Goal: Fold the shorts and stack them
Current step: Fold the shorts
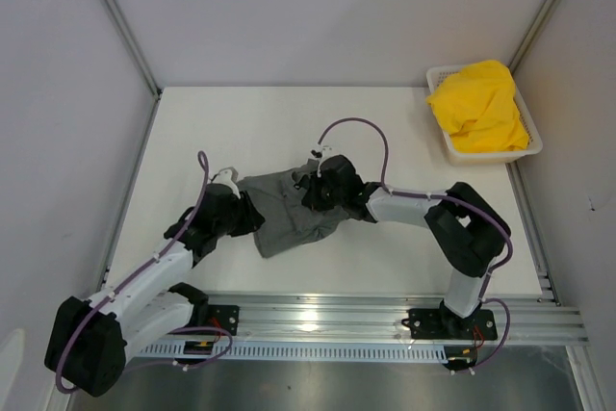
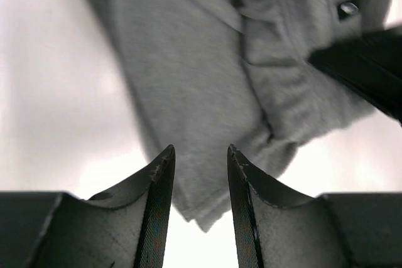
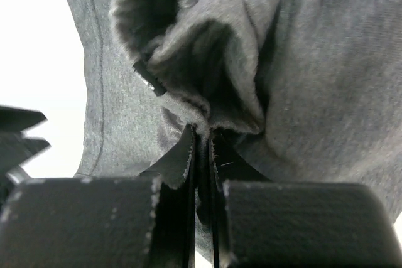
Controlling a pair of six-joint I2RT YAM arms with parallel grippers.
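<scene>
White surface (image 1: 241, 122), matte, bare along far and left stretches. White plastic mesh basket (image 1: 493, 155) at far right corner, set askew, close to right wall. Plain pale wall panels (image 1: 337, 7) on three sides, grey metal posts (image 1: 115, 16) in back corners. Aluminium rail (image 1: 337, 313) along near edge, perforated strip (image 1: 318, 346) just in front of it.
</scene>
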